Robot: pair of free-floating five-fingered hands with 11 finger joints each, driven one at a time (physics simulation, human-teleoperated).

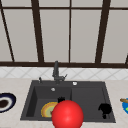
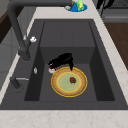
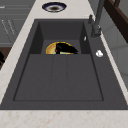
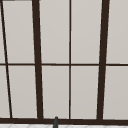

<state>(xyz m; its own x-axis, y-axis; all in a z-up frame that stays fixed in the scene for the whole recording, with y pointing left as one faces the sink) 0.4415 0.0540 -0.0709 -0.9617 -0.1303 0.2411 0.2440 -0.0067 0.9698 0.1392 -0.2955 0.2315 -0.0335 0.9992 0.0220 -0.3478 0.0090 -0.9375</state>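
Observation:
A yellow plate [image 2: 69,81] with a green centre lies on the floor of the sink's left basin [image 2: 45,85], and a small red bit rests on it. My left hand [image 2: 61,61] hovers low over the plate's far edge, fingers stretched out and holding nothing; it also appears in the front view [image 1: 61,99] and the right side view [image 3: 65,48]. My right hand [image 1: 105,109] hangs at the sink's front right corner with relaxed fingers, and it sits at the top of the left side view [image 2: 105,3]. A big red ball [image 1: 67,114] shows only in the front view, overlapping the sink's front edge.
The dark faucet [image 1: 56,71] stands behind the basin. A dark blue bowl [image 1: 6,102] sits on the left counter. A blue plate [image 2: 78,6] with green and yellow food sits on the right counter. The sink's right half is a flat drainboard [image 3: 58,77]. A window spans the wall behind.

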